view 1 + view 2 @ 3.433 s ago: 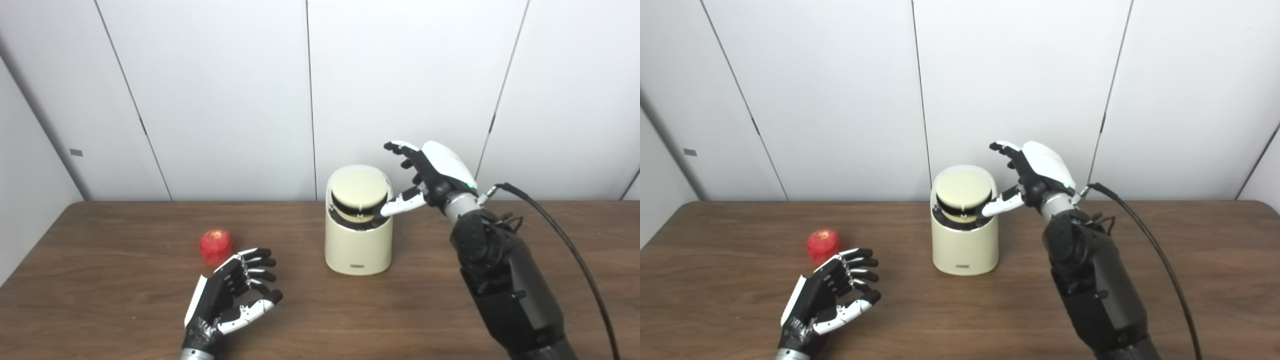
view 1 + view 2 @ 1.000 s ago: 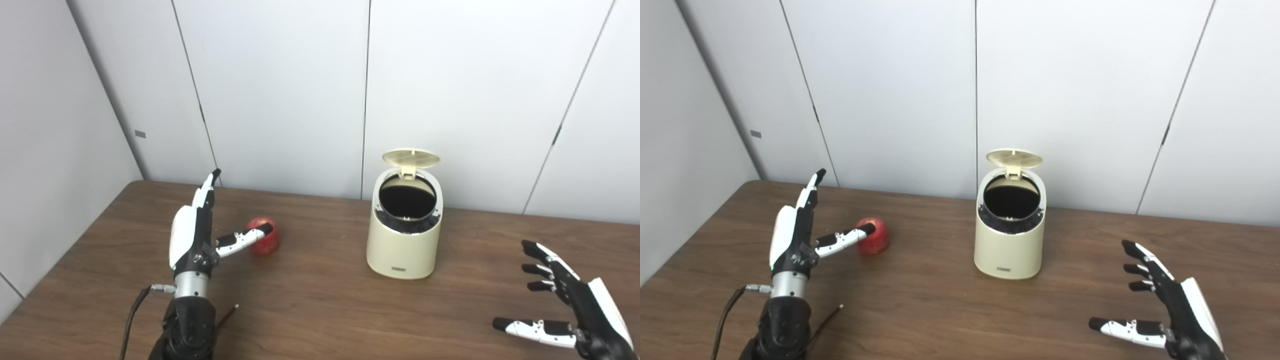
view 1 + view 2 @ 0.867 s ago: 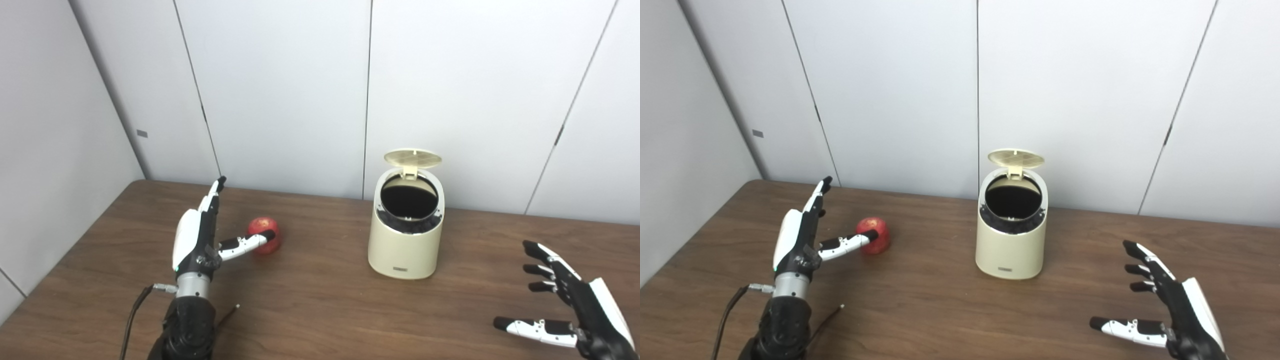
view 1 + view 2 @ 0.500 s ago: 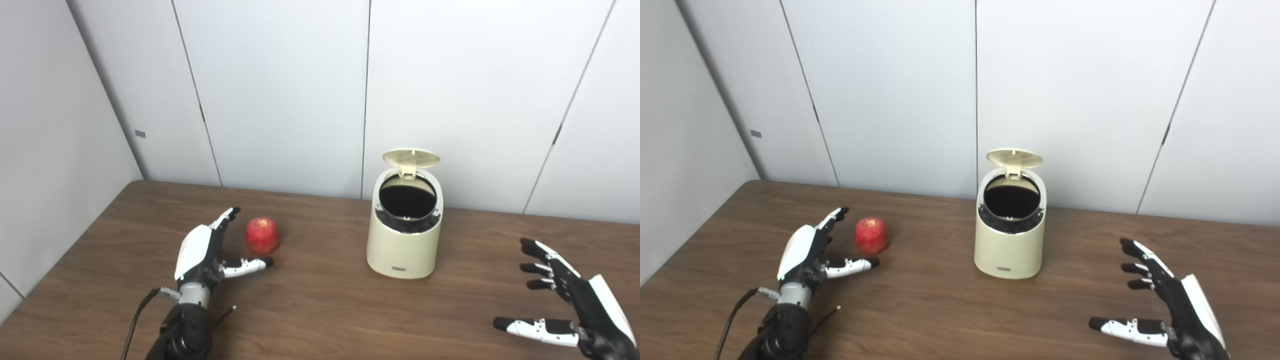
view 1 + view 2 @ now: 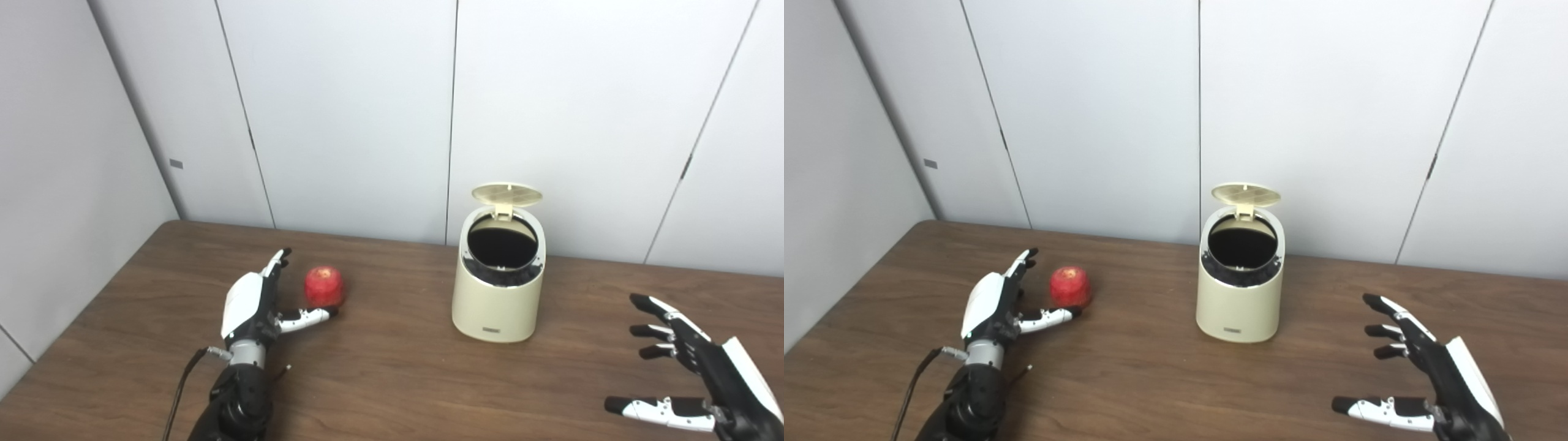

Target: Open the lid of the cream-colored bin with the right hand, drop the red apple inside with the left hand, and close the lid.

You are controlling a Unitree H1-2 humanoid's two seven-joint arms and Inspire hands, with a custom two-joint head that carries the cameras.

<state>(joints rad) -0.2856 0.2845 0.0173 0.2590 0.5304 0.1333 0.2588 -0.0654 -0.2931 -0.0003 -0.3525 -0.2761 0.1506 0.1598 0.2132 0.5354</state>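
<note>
The cream-colored bin (image 5: 497, 294) stands on the brown table with its round lid (image 5: 507, 194) flipped up at the back, so the dark inside shows. The red apple (image 5: 324, 286) rests on the table left of the bin. My left hand (image 5: 254, 303) lies low beside the apple, open, fingers stretched along the apple's left side and the thumb reaching across its near side. No grasp is closed on the apple. My right hand (image 5: 698, 380) hovers open at the lower right, fingers spread, well away from the bin.
The table (image 5: 392, 380) is bounded by a white panel wall behind and a grey wall on the left. A thin cable (image 5: 184, 383) trails from my left wrist toward the front edge.
My left hand has dropped a little and slid in beside the apple, thumb now across its near side. The right hand has moved down and away from the bin. The view moved clearly.
</note>
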